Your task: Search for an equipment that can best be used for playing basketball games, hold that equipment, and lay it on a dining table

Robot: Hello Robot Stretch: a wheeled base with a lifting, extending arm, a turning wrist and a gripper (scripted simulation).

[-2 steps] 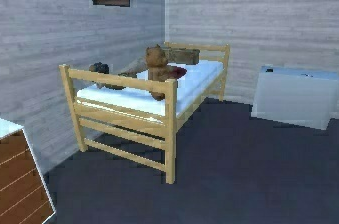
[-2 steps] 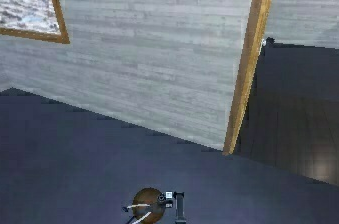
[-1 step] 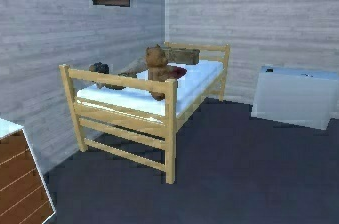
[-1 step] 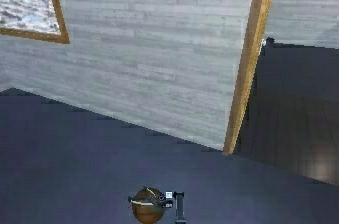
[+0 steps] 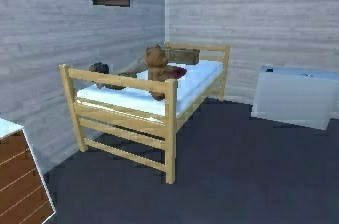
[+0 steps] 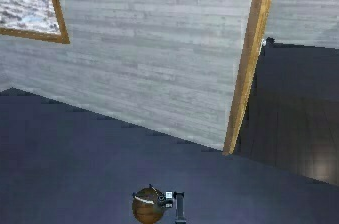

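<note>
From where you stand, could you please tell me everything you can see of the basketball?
The basketball is a round, brownish-orange ball with dark seam lines, whole and rubbery-looking. It shows low in the arm side view, near the middle, with dark floor behind it. The tool is close at its right side in that view; I cannot tell whether the tool holds it or it rests on the floor.

Forward view looks ahead and slightly down across dark floor [image 5: 247, 170] to a wooden bed [image 5: 137, 100] at mid-distance; arm side view faces a plank wall [image 6: 147, 70] and doorframe [image 6: 245, 75], sharing that floor
</note>
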